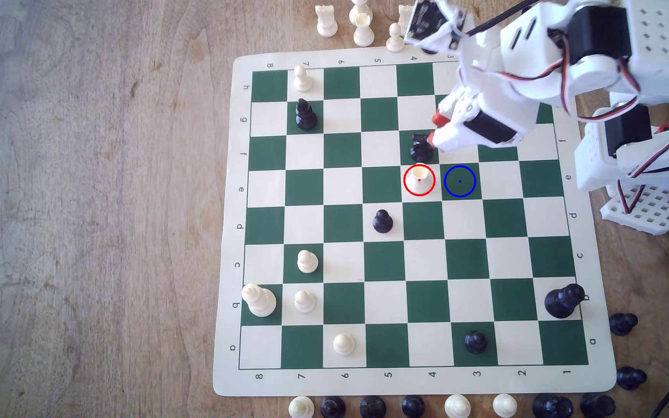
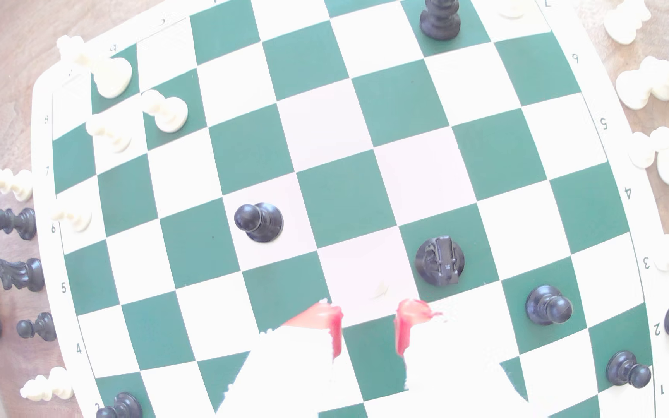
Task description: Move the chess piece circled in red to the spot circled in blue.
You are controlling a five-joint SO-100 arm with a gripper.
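Observation:
The chess piece circled in red [image 1: 419, 179] is a cream-white piece with a notched cup crown, upright on a cream square. Directly to the exterior view's right of it lies the spot circled in blue [image 1: 460, 181], a bare dark green square. My gripper [image 1: 434, 130] hovers just behind the circled piece, its red-tipped fingers [image 1: 440, 119] beside a black piece [image 1: 420, 148] one square back. The jaws are open with nothing between them. In the wrist view the gripper [image 2: 367, 323] points at a washed-out cream square where the pale piece [image 2: 381, 290] is barely visible, next to the black piece [image 2: 440, 261].
A black pawn [image 1: 382, 221] stands one square nearer and to the exterior view's left of the circled piece. Other pawns and pieces are spread over the board [image 1: 626, 378]. Captured pieces line the table behind and in front of it. The arm's base [image 1: 646, 169] stands at the exterior view's right.

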